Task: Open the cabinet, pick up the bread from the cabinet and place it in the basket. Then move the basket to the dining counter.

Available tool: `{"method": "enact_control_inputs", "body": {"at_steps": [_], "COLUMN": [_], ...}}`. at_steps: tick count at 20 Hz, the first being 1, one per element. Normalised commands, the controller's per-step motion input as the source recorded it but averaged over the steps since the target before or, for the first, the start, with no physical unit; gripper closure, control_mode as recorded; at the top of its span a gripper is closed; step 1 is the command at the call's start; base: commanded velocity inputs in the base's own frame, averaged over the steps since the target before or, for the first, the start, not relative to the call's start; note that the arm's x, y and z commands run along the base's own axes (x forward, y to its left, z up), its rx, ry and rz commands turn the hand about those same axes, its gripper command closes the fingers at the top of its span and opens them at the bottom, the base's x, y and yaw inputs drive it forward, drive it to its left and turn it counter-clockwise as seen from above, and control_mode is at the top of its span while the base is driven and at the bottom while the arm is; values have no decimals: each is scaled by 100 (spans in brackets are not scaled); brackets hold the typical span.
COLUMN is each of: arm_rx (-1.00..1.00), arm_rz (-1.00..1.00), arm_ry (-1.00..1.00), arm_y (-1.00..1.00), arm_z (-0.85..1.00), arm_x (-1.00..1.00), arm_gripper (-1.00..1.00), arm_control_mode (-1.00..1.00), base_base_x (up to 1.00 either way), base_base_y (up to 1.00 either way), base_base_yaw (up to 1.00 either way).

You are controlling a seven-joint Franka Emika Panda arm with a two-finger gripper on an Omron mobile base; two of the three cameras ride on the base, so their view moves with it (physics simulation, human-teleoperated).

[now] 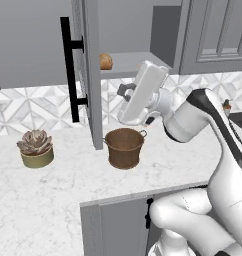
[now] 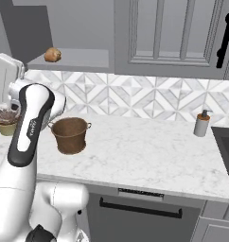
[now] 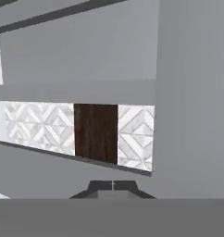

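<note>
- Marble counter [image 1: 53, 200]: basket [image 1: 124, 147] stands mid-surface, below the open cabinet [image 1: 90, 75].
- Gripper [image 3: 113, 184], fingers together and empty, faces the open cabinet door.
- Bread [image 1: 105, 61] sits at the shelf's left front corner (spread the fingers before reaching).

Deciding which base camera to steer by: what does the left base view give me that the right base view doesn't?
Left base view alone: the swung-open cabinet door with its black bar handle. Right base view alone: a clear view of the soap dispenser. Both: the bread on the shelf, the basket on the counter, the succulent pot.
</note>
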Motion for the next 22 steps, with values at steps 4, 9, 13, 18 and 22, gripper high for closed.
{"method": "enact_control_inputs", "body": {"at_steps": [4, 9, 13, 18, 22], "arm_rx": [-14, -22, -18, -18, -19], "arm_rz": [-3, -10, -22, -48, -85], "arm_ry": [-39, -53, -49, -32, -18], "arm_y": [-74, -49, -33, -8, 3], "arm_z": [2, 5, 21, 19, -16], "arm_x": [-1, -1, -4, -3, 0], "arm_gripper": [100, 100, 100, 100, 100], "arm_control_mode": [-100, -100, -100, -100, -100], "base_base_x": [0, 0, 0, 0, 0], "base_base_y": [0, 0, 0, 0, 0], "base_base_yaw": [0, 0, 0, 0, 0]}}
